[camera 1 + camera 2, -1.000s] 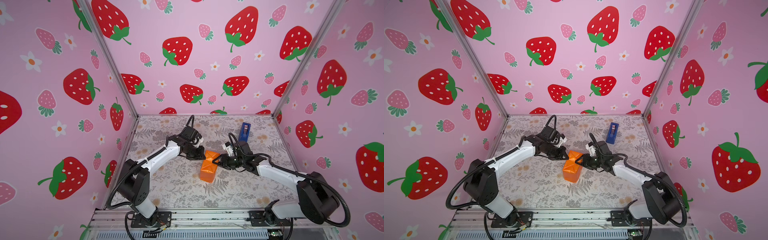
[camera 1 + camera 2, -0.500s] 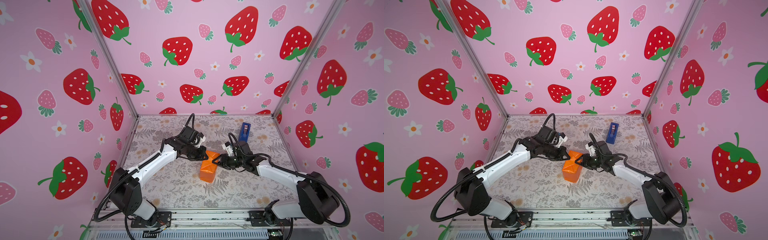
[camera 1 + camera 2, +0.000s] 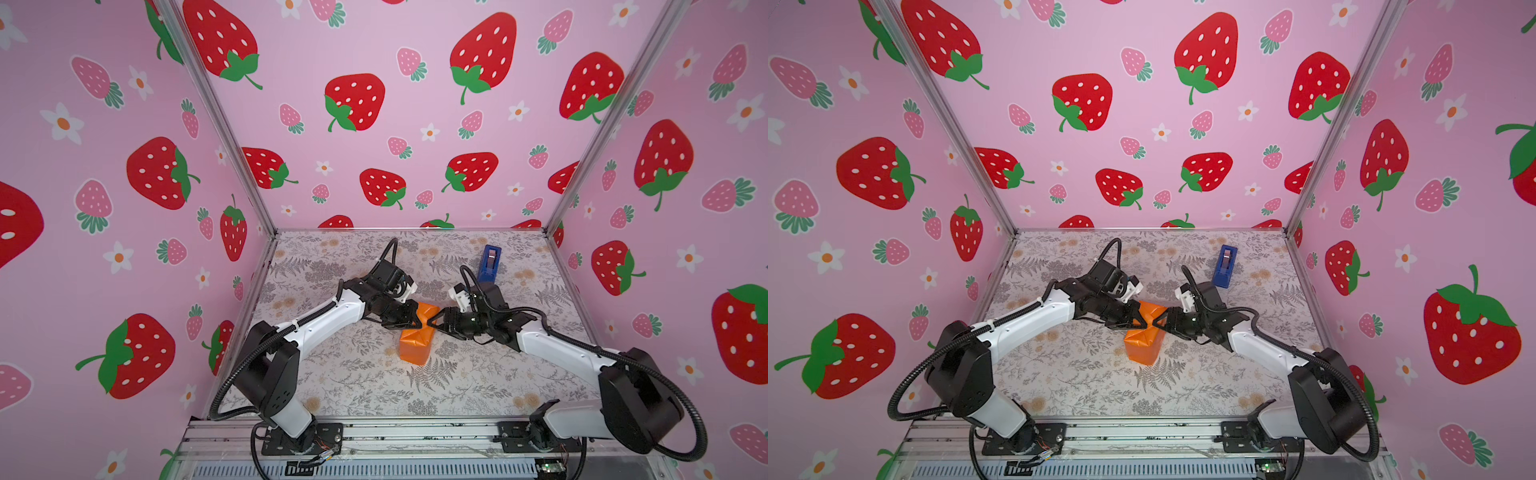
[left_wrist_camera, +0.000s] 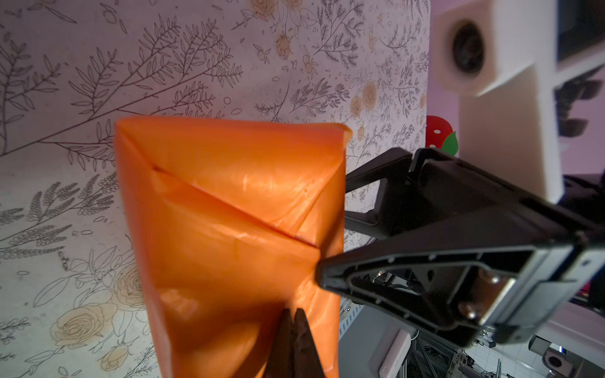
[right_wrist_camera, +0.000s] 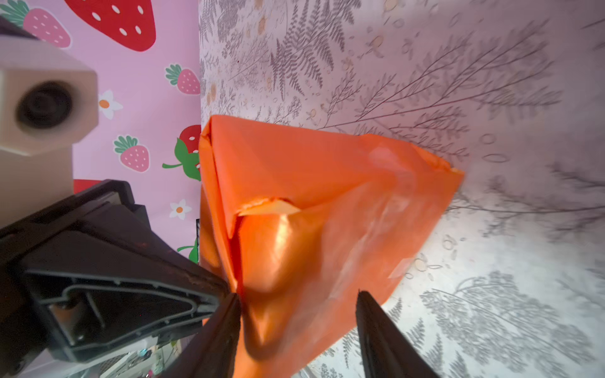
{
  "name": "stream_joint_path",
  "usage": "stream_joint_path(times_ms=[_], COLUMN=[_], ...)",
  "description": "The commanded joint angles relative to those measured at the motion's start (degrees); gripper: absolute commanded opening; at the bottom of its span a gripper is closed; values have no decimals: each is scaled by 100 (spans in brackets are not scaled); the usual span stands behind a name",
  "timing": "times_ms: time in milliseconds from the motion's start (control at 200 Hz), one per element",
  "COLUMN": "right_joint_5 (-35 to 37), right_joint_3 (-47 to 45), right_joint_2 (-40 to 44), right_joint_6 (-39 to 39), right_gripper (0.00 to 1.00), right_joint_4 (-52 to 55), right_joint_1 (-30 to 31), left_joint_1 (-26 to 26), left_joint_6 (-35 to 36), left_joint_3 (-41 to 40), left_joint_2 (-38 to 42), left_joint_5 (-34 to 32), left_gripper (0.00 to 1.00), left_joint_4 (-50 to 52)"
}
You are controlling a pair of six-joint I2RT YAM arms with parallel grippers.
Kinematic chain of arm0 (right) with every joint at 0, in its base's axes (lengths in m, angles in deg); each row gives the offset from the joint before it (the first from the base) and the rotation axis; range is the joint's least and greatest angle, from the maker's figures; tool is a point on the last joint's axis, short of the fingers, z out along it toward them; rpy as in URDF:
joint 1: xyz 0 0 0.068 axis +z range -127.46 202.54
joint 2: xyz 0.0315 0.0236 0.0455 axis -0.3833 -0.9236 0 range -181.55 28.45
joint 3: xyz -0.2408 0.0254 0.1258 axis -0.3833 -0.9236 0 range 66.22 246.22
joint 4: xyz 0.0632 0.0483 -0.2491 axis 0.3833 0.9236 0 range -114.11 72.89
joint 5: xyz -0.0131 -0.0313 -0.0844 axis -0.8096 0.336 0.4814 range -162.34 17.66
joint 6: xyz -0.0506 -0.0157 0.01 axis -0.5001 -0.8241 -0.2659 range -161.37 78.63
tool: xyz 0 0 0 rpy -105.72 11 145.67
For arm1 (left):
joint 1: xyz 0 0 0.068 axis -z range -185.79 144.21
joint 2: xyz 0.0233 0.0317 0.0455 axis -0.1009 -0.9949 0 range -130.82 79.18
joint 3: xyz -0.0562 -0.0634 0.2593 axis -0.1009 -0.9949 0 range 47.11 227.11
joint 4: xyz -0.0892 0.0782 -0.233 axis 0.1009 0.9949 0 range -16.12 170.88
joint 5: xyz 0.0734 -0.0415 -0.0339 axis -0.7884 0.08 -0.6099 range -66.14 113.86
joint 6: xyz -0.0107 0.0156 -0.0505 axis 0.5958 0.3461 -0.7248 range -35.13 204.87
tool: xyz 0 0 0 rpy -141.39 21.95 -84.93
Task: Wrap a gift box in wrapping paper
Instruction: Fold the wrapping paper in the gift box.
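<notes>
Wrapping paper bundle mid-counter, box hidden inside; left fingers closed, pressing the top fold, right fingers open astride it: pin firmly, pinch crease flat.

The counter, covered in a grey fern-and-flower print, is enclosed on three sides by pink walls printed with strawberries; metal posts are set at its back corners
</notes>
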Motion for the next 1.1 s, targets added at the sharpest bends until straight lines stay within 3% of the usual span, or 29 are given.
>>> stream_joint_path(times_ms=[0, 625, 1096], right_joint_5=[109, -556, -614], right_joint_3=[91, 693, 922], right_joint_2=[292, -541, -744], right_joint_6=[20, -181, -194], right_gripper=[54, 38, 14], right_joint_4=[272, 82, -9], right_joint_1=[-355, -399, -367], left_joint_1=[-12, -13, 5], left_joint_6=[119, 121, 130], left_joint_3=[-146, -111, -180], left_joint_2=[-106, -143, -134], left_joint_5=[-259, -232, -231], left_gripper=[0, 0, 0], left_joint_4=[371, 418, 457])
